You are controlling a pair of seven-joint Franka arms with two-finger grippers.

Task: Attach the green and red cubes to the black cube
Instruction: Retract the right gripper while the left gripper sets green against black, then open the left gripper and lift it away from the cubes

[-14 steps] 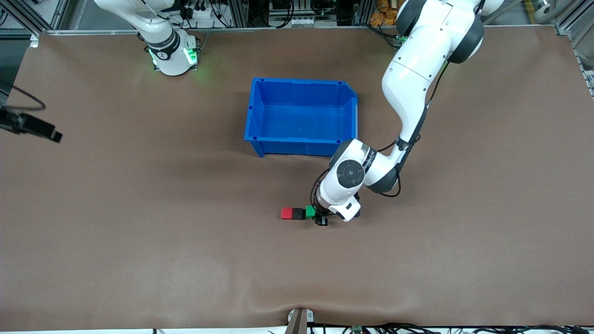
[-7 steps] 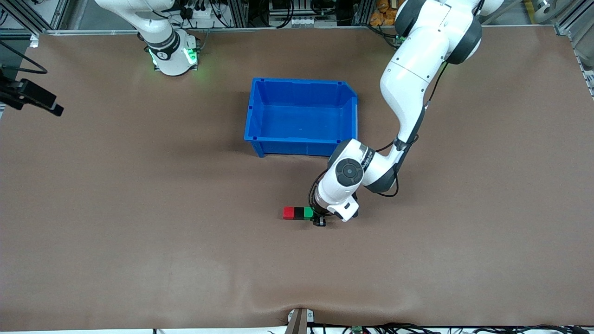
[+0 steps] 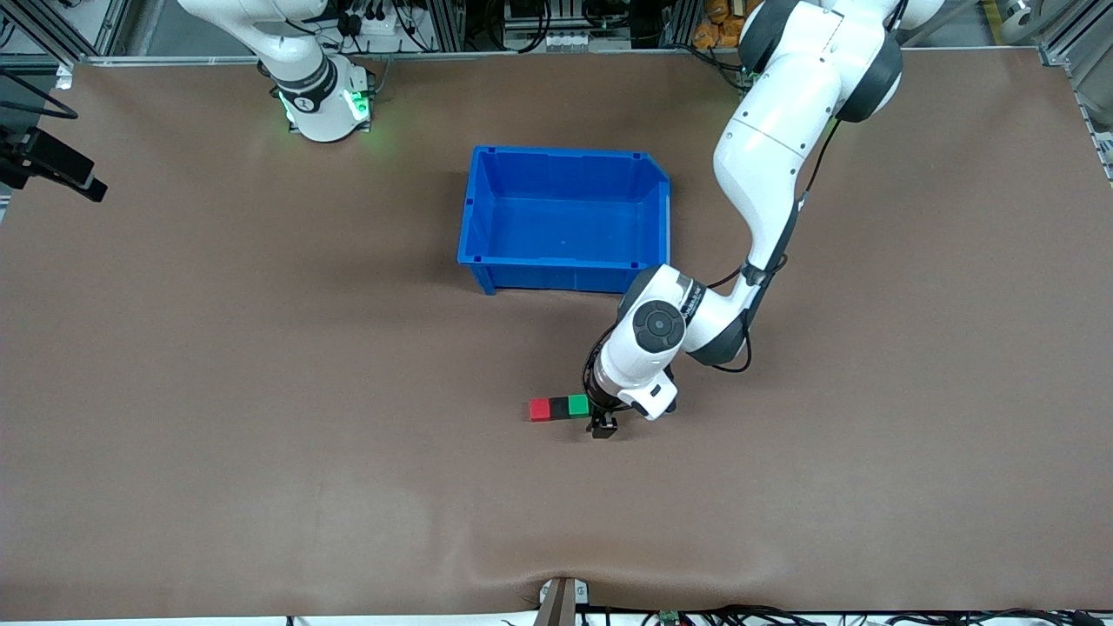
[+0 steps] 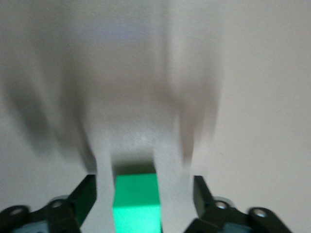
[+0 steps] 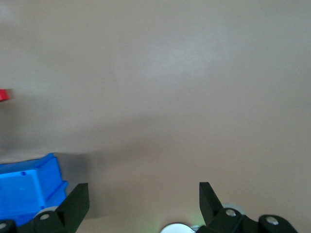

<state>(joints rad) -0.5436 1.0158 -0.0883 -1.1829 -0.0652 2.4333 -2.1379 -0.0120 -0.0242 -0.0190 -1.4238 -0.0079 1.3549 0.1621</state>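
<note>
The red cube [image 3: 539,409], the black cube [image 3: 558,407] and the green cube [image 3: 578,405] lie touching in one row on the table, black in the middle. My left gripper [image 3: 601,423] is low at the green end of the row. In the left wrist view the gripper [image 4: 144,180] is open, and the green cube [image 4: 137,204] sits between the fingers with a gap on each side. My right gripper [image 3: 87,184] waits up in the air at the right arm's end of the table. It is open and empty in its wrist view [image 5: 143,187].
A blue bin [image 3: 565,217], empty, stands farther from the front camera than the cube row; it also shows in the right wrist view [image 5: 26,191]. The red cube [image 5: 3,95] shows small there. The left arm's wrist [image 3: 656,326] hangs over the table between bin and cubes.
The green cube has closed up against the black cube and the row has shifted slightly nearer the front camera. The left gripper followed it. The right gripper drifted away from the table's middle.
</note>
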